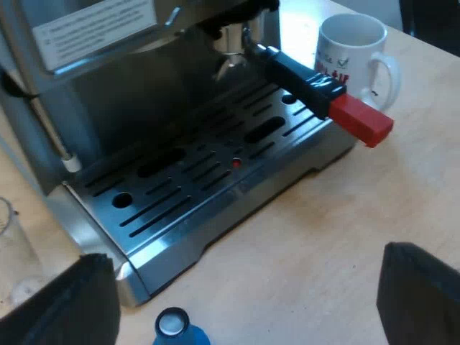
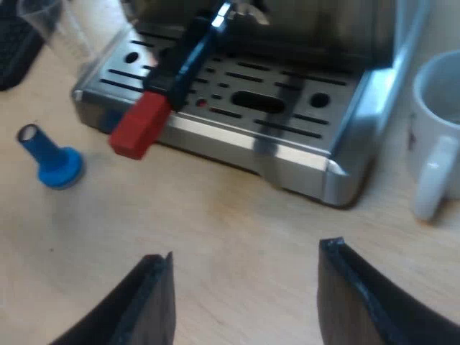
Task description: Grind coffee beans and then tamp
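The holder (image 1: 248, 43) is locked into the front of the espresso machine (image 1: 144, 86), and its metal part sits under the machine's head. Its handle (image 1: 305, 80) is dark and straight, it reaches out over the slotted metal drip tray (image 1: 208, 176), and it ends in a bright red block (image 1: 361, 119) that stands out past the tray's edge. The tamper (image 2: 50, 158) is blue, with a wide round base and a narrow stem with a pale top. It stands on the light wooden table (image 1: 345, 215), near one corner of the tray and apart from it. I count one holder, one tamper, one white mug (image 1: 352, 50) with a red and dark print, one clear measuring glass (image 2: 57, 29) and one machine. The mug stands on the table beside the machine, well apart from the red end. The glass is by the machine's other side. The left gripper (image 1: 244, 287) hangs over the table before the tray with its two black fingers wide apart and nothing between them. The right gripper (image 2: 248, 277) is the same, fingers spread and holding nothing, over the bare table at the tray's front.
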Controlling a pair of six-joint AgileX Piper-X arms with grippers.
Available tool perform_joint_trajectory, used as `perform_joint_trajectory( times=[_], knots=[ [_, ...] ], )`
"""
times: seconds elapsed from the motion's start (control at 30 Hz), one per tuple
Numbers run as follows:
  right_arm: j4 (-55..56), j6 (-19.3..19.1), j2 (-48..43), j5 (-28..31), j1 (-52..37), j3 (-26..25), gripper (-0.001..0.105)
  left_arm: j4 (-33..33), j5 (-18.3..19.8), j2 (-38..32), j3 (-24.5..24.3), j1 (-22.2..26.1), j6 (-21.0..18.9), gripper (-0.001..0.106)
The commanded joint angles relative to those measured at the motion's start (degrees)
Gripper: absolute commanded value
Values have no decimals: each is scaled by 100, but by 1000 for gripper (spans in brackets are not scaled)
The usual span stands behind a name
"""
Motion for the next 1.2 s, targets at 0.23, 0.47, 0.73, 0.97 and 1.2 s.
perform_joint_trajectory(
  times=[0.23, 0.47, 0.73, 0.97, 1.2],
  knots=[
    [-435, -60, 254, -109, 659, -63, 47, -802, 789, 235, 180, -43, 48, 74],
    [-472, -42, 646, 127, 1364, -63, 47, -1100, 862, 235, 670, -43, 13, 74],
    [-665, -16, 1070, 705, 2157, -34, 47, -1667, 1076, 246, 1114, -43, 13, 74],
    [-1451, 293, 1262, 1318, 2829, 313, 47, -1897, 1307, 344, 1266, -43, -18, 74],
    [-1858, 572, 1308, 1614, 3304, 681, 47, -2363, 1424, 370, 1338, -208, -54, 74]
  ],
)
